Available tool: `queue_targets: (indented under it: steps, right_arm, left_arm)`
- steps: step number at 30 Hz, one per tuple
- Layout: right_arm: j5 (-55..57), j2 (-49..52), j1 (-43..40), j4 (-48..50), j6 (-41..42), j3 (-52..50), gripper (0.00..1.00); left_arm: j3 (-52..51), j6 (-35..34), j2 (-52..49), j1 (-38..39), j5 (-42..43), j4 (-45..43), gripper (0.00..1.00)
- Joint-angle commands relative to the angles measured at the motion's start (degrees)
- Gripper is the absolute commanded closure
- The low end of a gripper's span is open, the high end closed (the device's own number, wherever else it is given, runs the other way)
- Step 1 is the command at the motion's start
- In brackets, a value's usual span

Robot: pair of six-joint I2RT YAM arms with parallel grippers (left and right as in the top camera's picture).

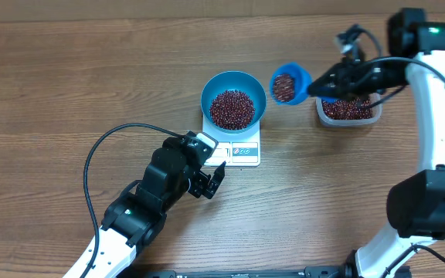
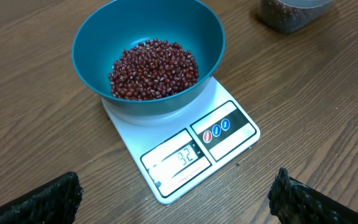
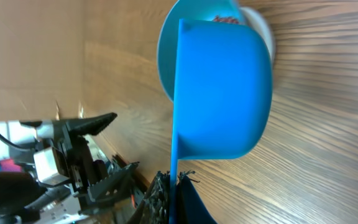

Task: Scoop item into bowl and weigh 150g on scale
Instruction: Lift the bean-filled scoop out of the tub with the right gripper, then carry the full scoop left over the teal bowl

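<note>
The scale (image 2: 132,134) is set just ahead of the left gripper (image 1: 209,183), whose fingers (image 2: 42,199) are spread wide and empty; the bowl (image 2: 166,25) is borne on it. The scoop (image 1: 288,83) is clamped by the right gripper (image 1: 321,83), jutting just beyond its fingers. Beans (image 2: 154,68) are heaped in the bowl.

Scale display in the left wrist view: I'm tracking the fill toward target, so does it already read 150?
No, the display on the scale reads 92, with the bowl of beans sitting on it.

Lab-type robot test bench. Left arm (image 1: 157,181) and right arm (image 1: 443,108), cabled, stand at a wood-grain table (image 1: 68,77); scale (image 1: 242,150) mid-table.
</note>
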State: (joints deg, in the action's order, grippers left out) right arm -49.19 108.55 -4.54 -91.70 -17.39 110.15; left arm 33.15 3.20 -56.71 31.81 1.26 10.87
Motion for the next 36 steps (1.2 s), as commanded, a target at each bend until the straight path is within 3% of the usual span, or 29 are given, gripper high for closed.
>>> queue_targets:
  steps: [1,6,15,36]
  right_arm:
    - [4.7,-1.9,5.0,1.8,5.3,2.6,0.96]
    - [16.6,-1.9,12.2,3.6,12.8,6.2,0.96]
    - [26.3,-1.9,19.8,4.3,17.4,9.2,0.96]
    - [43.1,-1.9,29.0,10.7,22.1,9.2,0.96]
  left_arm:
    - [-0.1,0.7,-0.3,-0.4,-0.6,-0.2,0.0]
    - [0.0,0.7,-0.3,-0.4,-0.6,-0.2,0.0]
    - [-0.1,0.7,-0.3,-0.4,-0.6,-0.2,0.0]
    - [-0.1,0.7,-0.3,-0.4,-0.6,-0.2,0.0]
